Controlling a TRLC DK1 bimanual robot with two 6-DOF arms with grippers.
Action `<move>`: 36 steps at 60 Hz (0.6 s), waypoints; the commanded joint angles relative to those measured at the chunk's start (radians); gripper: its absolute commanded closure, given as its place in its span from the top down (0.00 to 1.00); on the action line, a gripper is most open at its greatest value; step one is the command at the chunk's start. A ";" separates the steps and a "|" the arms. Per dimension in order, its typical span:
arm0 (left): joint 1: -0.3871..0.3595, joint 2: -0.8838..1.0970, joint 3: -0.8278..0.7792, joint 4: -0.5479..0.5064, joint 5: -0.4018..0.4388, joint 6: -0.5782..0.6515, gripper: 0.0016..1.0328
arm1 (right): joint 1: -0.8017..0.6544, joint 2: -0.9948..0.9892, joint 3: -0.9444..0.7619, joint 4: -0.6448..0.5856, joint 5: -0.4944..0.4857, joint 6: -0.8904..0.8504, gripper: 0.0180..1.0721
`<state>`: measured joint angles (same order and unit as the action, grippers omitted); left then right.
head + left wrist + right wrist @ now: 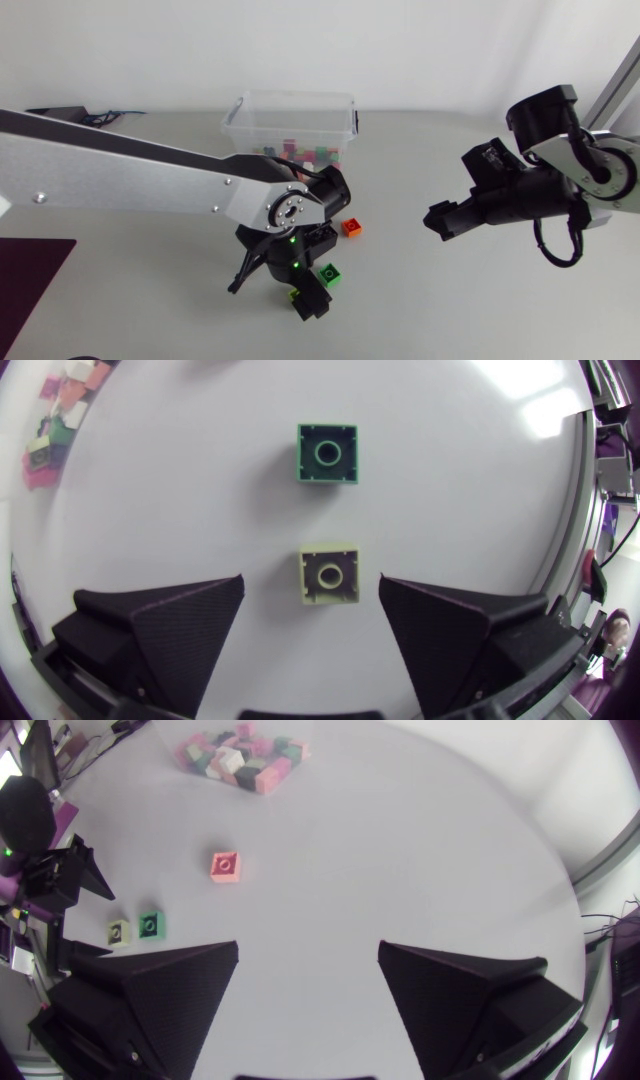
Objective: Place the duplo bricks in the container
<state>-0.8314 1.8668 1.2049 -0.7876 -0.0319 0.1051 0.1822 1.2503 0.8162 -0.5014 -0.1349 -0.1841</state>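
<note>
A pale yellow duplo brick [329, 574] lies upside down on the white table between the fingers of my left gripper [310, 580], which is open with a gap on each side of the brick. A green brick [327, 453] sits just ahead of it. From above, the left gripper [282, 291] points down over the yellow brick [293, 296], with the green brick [329, 273] beside it and a red brick [352, 227] farther back. The clear container [290, 118] holds several bricks. My right gripper [440, 220] hovers open and empty at the right.
In the right wrist view, the red brick [226, 866], green brick [151, 925] and yellow brick [119, 932] lie to the left of the right gripper [308, 948]. A dark mat [25, 280] lies at the table's front left corner.
</note>
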 commanded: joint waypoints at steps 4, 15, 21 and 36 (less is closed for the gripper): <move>-0.009 0.054 0.028 -0.006 0.000 -0.019 0.84 | 0.014 0.069 0.049 -0.006 -0.005 0.011 0.96; 0.000 0.084 0.021 0.024 0.012 -0.018 0.73 | 0.045 0.129 0.089 -0.003 -0.005 0.023 0.95; 0.003 0.086 0.019 0.037 0.038 -0.018 0.61 | 0.063 0.166 0.110 0.006 -0.003 0.043 0.95; 0.037 0.086 -0.004 0.071 0.138 -0.012 0.30 | 0.135 0.304 0.155 0.046 0.018 0.107 0.95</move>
<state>-0.8116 1.9312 1.2118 -0.7185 0.0933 0.1047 0.2916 1.5063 0.9501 -0.4706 -0.1261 -0.1116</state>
